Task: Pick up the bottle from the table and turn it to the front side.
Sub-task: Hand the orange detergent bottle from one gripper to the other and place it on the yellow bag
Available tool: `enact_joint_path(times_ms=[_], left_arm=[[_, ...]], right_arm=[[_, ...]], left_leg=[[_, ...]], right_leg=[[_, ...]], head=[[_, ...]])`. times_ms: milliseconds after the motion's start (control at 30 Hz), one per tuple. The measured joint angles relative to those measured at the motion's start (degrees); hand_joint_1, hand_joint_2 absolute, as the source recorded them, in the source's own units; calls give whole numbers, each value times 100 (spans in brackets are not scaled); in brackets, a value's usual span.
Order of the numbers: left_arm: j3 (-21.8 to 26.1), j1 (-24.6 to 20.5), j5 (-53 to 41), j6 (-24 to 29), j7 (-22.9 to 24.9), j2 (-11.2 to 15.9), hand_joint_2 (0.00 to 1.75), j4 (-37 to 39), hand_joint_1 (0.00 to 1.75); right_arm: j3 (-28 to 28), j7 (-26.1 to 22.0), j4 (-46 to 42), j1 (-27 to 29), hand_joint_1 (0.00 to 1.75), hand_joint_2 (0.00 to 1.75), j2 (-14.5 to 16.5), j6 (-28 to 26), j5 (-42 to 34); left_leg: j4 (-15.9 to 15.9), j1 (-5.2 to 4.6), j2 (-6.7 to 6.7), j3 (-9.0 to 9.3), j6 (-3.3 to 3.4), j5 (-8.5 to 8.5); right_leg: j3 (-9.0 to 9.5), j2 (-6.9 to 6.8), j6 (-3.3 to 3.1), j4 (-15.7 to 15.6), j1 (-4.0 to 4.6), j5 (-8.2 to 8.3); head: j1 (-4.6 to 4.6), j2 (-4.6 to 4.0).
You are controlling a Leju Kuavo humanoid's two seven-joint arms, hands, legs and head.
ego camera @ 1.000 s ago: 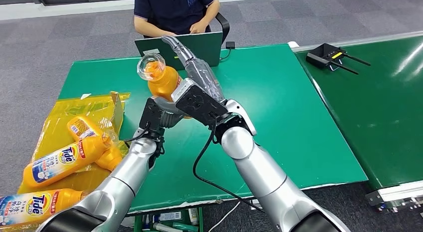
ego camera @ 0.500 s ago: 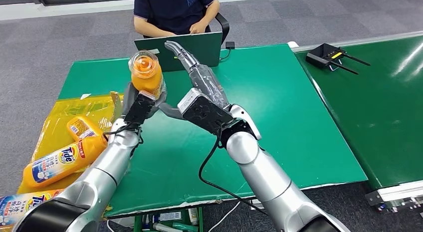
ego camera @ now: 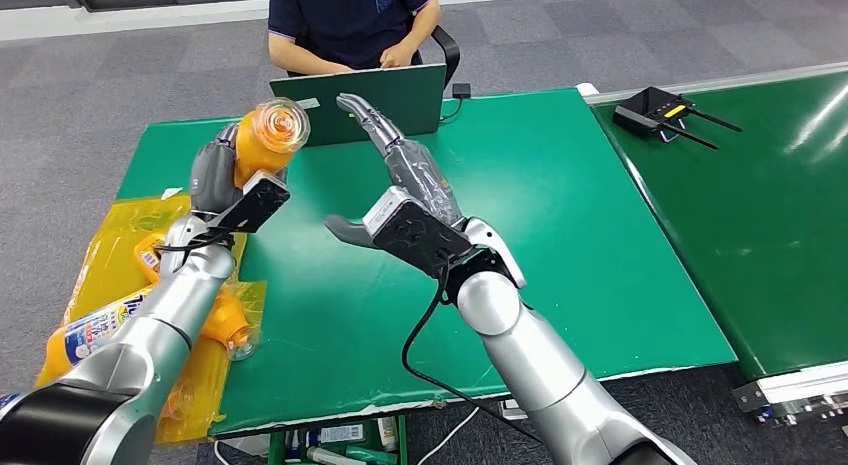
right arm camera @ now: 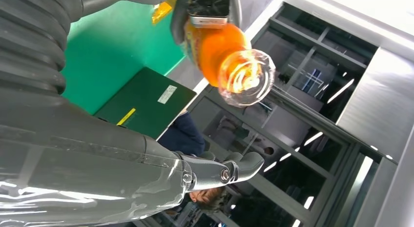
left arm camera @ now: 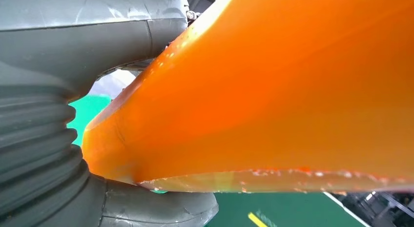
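Gripping the orange plastic bottle with a clear cap (ego camera: 262, 143), the left hand (ego camera: 222, 177) holds it raised above the green table (ego camera: 560, 215), its grey fingers wrapped round the bottle's body and the capped end pointing up and toward the camera. The left wrist view shows the orange body (left arm camera: 273, 90) pressed between the thick grey thumb and the palm. Beside it, well clear of the bottle, the right hand (ego camera: 400, 180) stands upright with its fingers stretched out and close together, thumb sticking sideways toward the left hand, holding nothing. From the right wrist view the bottle (right arm camera: 229, 56) hangs just past that hand's fingertips (right arm camera: 244, 166), not touching them. Below the left forearm lies a yellow plastic bag (ego camera: 120, 235) with more orange detergent bottles with blue and white labels (ego camera: 95, 330) on it. Beyond both hands a green-backed laptop (ego camera: 400, 90) stands on the table, with a person in a dark shirt (ego camera: 350, 15) seated behind it.
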Motion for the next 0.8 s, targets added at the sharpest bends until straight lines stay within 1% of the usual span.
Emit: enact_joint_path(times_ms=[133, 333, 500, 600, 800], left_arm=[[26, -56, -227, 129, 98, 70, 175, 10, 175], [26, -102, -1001, 326, 425, 230, 175, -21, 175], [26, -110, -1166, 382, 505, 315, 175, -45, 175], [26, -110, -1441, 493, 652, 372, 175, -63, 175], [26, -109, -2020, 572, 955, 667, 175, -131, 175]], right_arm=[[-15, 0, -2, 7, 0, 175, -4, 17, 13], [-105, 9, -4, 118, 0, 175, -44, 77, 93], [-145, 9, -4, 187, 0, 175, -93, 76, 119], [-185, 5, -3, 238, 0, 175, -120, 75, 182], [-320, -62, 109, 402, 0, 175, -242, 72, 339]], left_leg=[[0, 0, 0, 0, -1, 1], [0, 0, 4, 1, -1, 1], [0, 0, 1, 0, -1, 1], [0, 0, 1, 0, -2, 1], [0, 1, 9, 2, -2, 1]], right_leg=[[0, 0, 0, 0, 0, 0], [0, 1, 0, 0, -1, 0], [0, 0, 0, 0, 0, 0], [0, 0, 0, 0, 0, 0], [-1, 4, -1, 0, 0, 1]], head=[[0, 0], [0, 1], [0, 1], [0, 1], [0, 0]])
